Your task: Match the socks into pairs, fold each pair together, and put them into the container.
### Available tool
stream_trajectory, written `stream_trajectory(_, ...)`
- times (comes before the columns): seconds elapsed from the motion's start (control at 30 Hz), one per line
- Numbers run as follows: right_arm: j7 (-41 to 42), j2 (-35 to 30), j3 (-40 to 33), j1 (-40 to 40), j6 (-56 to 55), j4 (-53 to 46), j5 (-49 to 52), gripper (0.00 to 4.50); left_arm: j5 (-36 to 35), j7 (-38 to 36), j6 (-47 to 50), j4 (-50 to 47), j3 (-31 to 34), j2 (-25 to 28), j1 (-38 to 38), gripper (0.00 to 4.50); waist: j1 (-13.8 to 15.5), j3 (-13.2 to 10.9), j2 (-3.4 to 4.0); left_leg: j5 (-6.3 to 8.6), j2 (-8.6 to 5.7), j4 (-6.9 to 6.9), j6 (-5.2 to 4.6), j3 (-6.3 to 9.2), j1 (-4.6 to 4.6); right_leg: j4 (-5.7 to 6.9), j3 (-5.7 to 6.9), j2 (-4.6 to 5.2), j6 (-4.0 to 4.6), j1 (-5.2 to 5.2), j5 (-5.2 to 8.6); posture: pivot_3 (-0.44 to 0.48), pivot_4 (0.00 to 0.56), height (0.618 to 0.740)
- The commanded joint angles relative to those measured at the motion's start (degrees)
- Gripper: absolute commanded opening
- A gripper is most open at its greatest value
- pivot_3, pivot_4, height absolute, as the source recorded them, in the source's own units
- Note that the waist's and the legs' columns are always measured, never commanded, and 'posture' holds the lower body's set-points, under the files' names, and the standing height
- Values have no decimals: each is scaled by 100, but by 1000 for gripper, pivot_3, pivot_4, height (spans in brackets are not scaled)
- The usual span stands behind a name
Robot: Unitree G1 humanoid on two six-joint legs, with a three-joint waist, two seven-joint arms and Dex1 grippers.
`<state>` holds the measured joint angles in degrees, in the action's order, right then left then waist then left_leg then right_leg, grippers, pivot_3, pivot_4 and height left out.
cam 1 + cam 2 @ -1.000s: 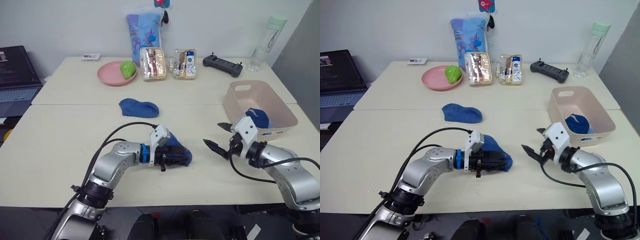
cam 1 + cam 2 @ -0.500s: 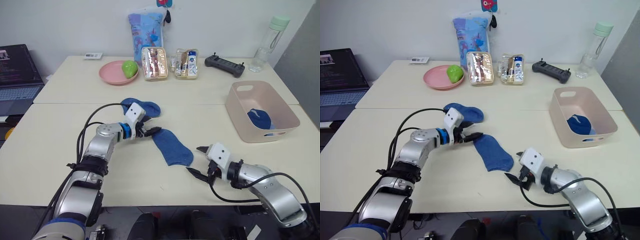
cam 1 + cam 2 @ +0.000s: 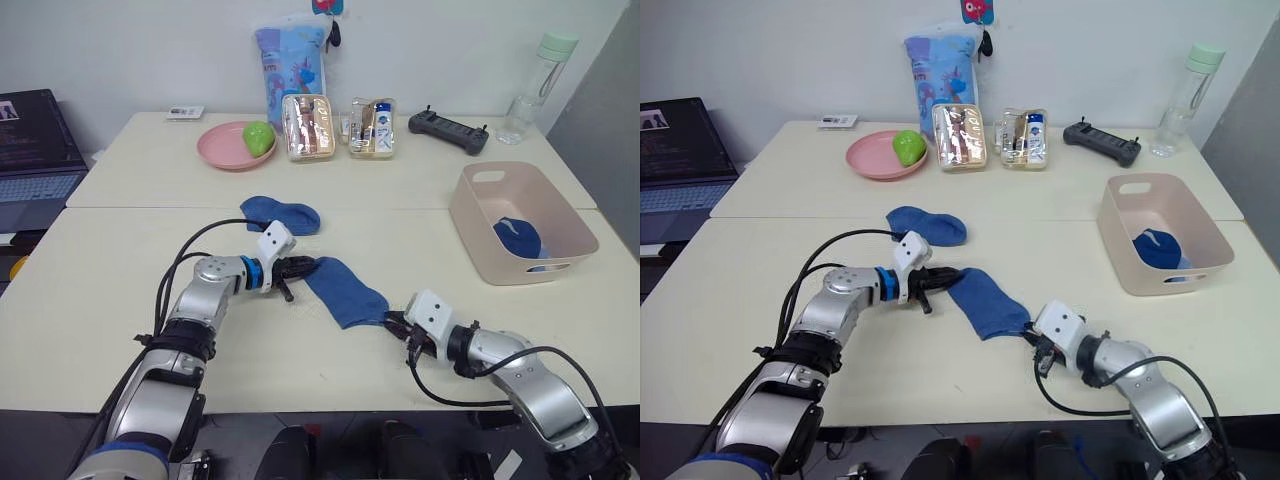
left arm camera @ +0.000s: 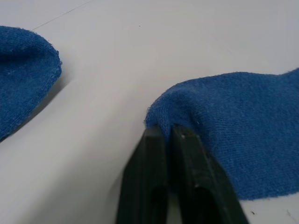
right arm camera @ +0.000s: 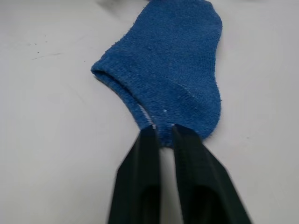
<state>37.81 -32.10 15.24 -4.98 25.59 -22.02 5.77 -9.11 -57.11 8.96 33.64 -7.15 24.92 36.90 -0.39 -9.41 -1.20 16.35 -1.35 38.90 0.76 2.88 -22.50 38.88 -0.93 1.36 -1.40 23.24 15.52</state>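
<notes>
Sock pinched at both ends, frame centre.
Left end effector and right end effector each clamped its edges; bare surface lay lower left.

Both arms are silver-grey metal with rounded, jointed segments and black collars at the elbows. A blue ring bands the left wrist. Each wrist carries a small white boxy camera housing. Black cables loop loosely along both forearms. The left gripper and right gripper end in slim, tapered black fingers.
</notes>
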Motion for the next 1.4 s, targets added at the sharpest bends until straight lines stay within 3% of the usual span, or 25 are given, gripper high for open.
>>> stream_trajectory(0.03,126,-128,-382,-191,-239,73,86,19,-336,-9,676,-698,248,58,-246,0,-2,0,0,0,0,0,0,0,0,0,-1,0,0,0,0,0,150,740)
stream_trajectory(0.33,883,-547,-766,-651,-437,758,342,19,-1367,427,2835,-3885,591,259,-1863,0,-11,0,1,0,6,-1,0,4,0,1,-2,2,1,0,0,0,150,740)
stream_trajectory(0.57,1503,-778,-882,-700,-774,1149,514,19,-1601,1206,3156,-4694,722,-52,-2630,0,15,0,1,1,5,-1,0,2,3,-1,-2,5,1,-4,0,0,150,740)
stream_trajectory(0.67,1524,-838,-954,-679,-932,1161,490,686,-1601,1257,3086,-4753,718,-16,-2791,650,20,0,1,0,5,-1,0,2,4,0,-2,5,1,-4,-1,0,150,740)
stream_trajectory(0.8,1640,-1165,-1179,-396,-1107,702,547,2150,-1638,1226,2926,-4735,1067,288,-2900,1923,26,0,1,1,5,-1,0,1,3,0,-2,5,1,-4,0,0,150,740)
stream_trajectory(0.93,1762,-1244,-1221,-117,-924,-78,855,3508,-1362,414,1863,-4757,985,990,-3006,3166,19,1,3,1,7,-5,0,2,4,-1,-2,5,2,-3,0,0,150,740)
stream_trajectory(1.0,1831,-1330,-989,-20,-1047,-242,632,3514,-1321,-179,1261,-4658,827,1242,-2987,3748,27,1,3,1,7,-6,1,1,6,-3,-2,5,3,-5,0,0,150,740)
stream_trajectory(1.07,1779,-1228,-572,3,-1298,-251,267,3514,-453,-693,-693,-4036,301,1487,-2751,3748,35,1,4,1,4,-6,1,-1,6,-6,-2,9,5,-7,2,0,150,740)
stream_trajectory(1.13,1735,-1168,-270,-14,-1482,-192,-9,3514,-83,-946,-1687,-3586,1,1480,-2483,3748,50,2,6,0,3,-7,2,-2,7,-12,0,10,12,-10,0,0,150,740)
stream_trajectory(1.4,1357,-744,192,-167,-1748,324,-595,3514,835,-850,-3175,-2041,-765,1046,-1683,3748,37,2,5,1,1,-6,0,-4,3,-9,0,9,12,-5,0,0,150,740)
